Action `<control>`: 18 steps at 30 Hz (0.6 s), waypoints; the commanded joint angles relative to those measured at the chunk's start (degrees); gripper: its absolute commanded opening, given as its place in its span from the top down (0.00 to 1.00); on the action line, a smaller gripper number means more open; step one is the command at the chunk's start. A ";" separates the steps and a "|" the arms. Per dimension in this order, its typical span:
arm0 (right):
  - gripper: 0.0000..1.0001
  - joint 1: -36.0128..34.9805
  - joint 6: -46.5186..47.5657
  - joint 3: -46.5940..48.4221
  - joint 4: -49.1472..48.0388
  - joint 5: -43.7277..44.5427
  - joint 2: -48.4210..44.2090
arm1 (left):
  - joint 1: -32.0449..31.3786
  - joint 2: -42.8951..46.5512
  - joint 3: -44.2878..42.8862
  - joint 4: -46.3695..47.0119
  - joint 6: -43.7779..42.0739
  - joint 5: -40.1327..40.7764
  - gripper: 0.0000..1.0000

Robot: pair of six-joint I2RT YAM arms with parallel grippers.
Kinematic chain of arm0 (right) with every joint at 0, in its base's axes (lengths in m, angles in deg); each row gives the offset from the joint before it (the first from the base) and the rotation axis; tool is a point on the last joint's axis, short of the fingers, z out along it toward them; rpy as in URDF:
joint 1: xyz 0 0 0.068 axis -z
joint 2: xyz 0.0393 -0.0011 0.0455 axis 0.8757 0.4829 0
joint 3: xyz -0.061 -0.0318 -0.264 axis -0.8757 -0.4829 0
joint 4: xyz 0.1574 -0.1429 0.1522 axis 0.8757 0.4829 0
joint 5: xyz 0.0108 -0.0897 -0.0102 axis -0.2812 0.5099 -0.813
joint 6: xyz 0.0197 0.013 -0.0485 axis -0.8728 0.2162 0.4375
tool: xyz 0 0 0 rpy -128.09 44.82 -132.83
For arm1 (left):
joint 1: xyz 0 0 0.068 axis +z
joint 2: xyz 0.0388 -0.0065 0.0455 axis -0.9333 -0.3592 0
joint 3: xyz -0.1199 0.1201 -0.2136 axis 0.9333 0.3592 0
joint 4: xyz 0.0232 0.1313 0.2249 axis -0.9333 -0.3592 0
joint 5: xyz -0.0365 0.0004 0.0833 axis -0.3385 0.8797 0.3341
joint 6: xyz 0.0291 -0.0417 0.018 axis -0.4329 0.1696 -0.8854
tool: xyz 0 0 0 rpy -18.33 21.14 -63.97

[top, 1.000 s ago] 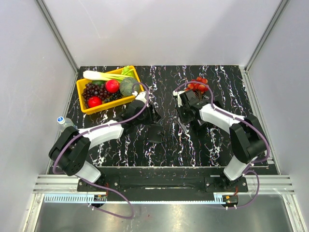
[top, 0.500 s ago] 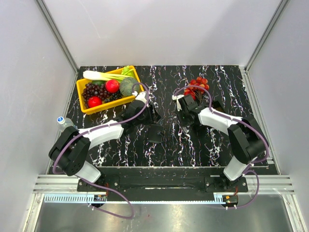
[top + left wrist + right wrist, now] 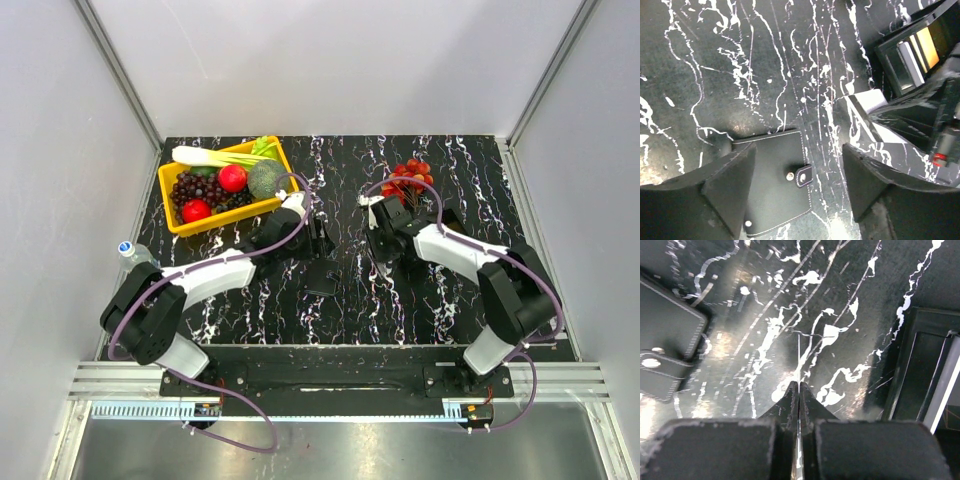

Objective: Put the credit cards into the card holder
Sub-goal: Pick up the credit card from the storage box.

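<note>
The card holder (image 3: 322, 277) is a black square wallet lying closed on the marbled table, its snap strap (image 3: 805, 176) to the right. My left gripper (image 3: 797, 182) hangs open just above it, one finger (image 3: 727, 187) over its left part and the other past its right edge. My right gripper (image 3: 799, 390) is shut on a thin credit card (image 3: 799, 352), seen edge-on and sticking out past the fingertips. It hovers right of the card holder (image 3: 667, 337). In the top view the left gripper (image 3: 318, 242) and right gripper (image 3: 382, 256) flank the wallet from behind.
A black open tray (image 3: 892, 62) with tan and pale cards stands right of the wallet, close beside the right gripper, and its wall (image 3: 922, 370) shows again there. A yellow basket (image 3: 288, 160) of produce sits back left, red tomatoes (image 3: 408, 175) back centre, a bottle (image 3: 130, 250) at the left edge.
My left gripper's jaws have spread wider over the wallet. My right gripper has shifted a little nearer and to the right, staying closed.
</note>
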 commanded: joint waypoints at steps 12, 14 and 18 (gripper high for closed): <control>1.00 -7.37 -32.23 4.79 -11.32 -10.13 -1.67 | 3.45 15.38 11.59 -11.59 -1.26 11.92 0.01; 1.00 -9.48 -33.90 6.72 -11.32 -7.93 -0.26 | 5.12 17.76 13.27 -12.38 -0.38 12.00 0.01; 1.00 -14.15 -34.79 10.68 -8.43 0.75 3.16 | 7.14 21.19 14.60 -13.88 -0.37 12.88 0.01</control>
